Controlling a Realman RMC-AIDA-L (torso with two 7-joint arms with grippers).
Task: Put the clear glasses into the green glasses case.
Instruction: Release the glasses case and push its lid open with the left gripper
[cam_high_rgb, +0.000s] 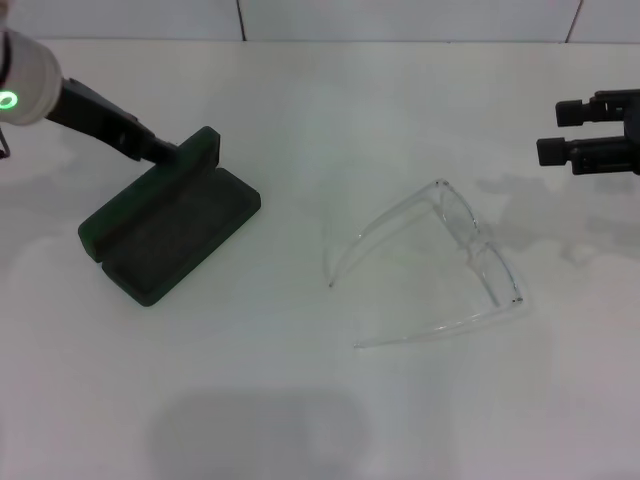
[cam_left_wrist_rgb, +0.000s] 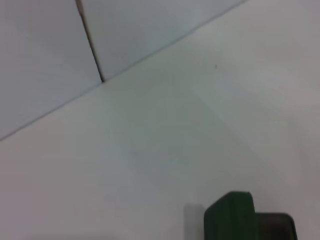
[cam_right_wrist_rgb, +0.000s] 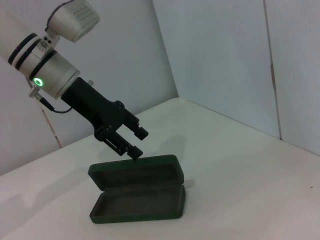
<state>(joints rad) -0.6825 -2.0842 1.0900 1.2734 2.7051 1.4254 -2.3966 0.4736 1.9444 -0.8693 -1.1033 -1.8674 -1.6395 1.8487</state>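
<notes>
The green glasses case (cam_high_rgb: 170, 235) lies open at the left of the white table, its lid (cam_high_rgb: 200, 152) standing upright. My left gripper (cam_high_rgb: 168, 152) is behind the lid's top edge. In the right wrist view its fingers (cam_right_wrist_rgb: 142, 132) stand apart and the lower one is above the lid's rim (cam_right_wrist_rgb: 150, 160) of the case (cam_right_wrist_rgb: 137, 202). A corner of the green lid (cam_left_wrist_rgb: 230, 215) shows in the left wrist view. The clear glasses (cam_high_rgb: 470, 235) lie in the table's middle right with their arms unfolded toward the case. My right gripper (cam_high_rgb: 555, 130) hovers open at the far right, away from the glasses.
The white table (cam_high_rgb: 300, 400) meets a pale panelled wall (cam_high_rgb: 400, 15) along its back edge. Nothing else stands on the table near the case or the glasses.
</notes>
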